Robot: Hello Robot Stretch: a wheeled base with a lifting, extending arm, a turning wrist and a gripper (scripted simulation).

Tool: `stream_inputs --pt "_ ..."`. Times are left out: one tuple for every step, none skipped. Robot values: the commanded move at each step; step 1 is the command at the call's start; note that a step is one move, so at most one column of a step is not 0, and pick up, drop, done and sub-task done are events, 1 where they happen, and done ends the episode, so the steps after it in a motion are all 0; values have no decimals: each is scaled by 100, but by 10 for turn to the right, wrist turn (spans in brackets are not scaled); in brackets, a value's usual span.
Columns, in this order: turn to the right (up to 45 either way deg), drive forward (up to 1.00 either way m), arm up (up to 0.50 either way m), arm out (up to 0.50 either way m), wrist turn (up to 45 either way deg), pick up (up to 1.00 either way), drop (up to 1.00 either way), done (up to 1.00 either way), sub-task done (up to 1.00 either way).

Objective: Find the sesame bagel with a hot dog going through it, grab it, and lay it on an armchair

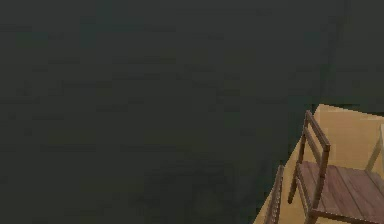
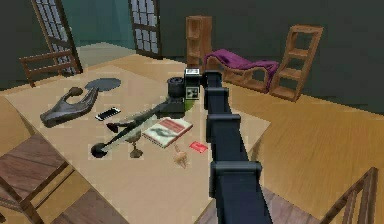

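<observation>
My arm [image 2: 225,140] reaches out over a tan table [image 2: 60,140] in the arm side view. Its two white squares [image 2: 190,88] stand near the table's far side, with the gripper [image 2: 160,108] just left of them. The gripper's long dark fingers reach over the table toward the near left, and I cannot tell whether it holds anything. On the table lie a red-and-white book [image 2: 167,128], a small red thing [image 2: 198,147], a small pale pink blob [image 2: 180,155], a phone-like slab [image 2: 107,113], a grey curved object [image 2: 68,105] and a dark round plate [image 2: 102,82].
Wooden chairs stand at the table's far left [image 2: 50,65] and near left [image 2: 28,178]. A purple lounge seat [image 2: 240,68] sits between two wooden shelves [image 2: 198,40] [image 2: 298,60]. In the forward view a dark wall [image 1: 150,90] is close ahead, with a wooden chair [image 1: 335,175] at the lower right.
</observation>
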Motion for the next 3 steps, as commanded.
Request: stream_inputs --pt "0 0 0 0 450 0 0 0 0" --pt "0 0 0 0 420 0 0 0 0" --pt "0 0 -30 0 0 0 0 0 0"
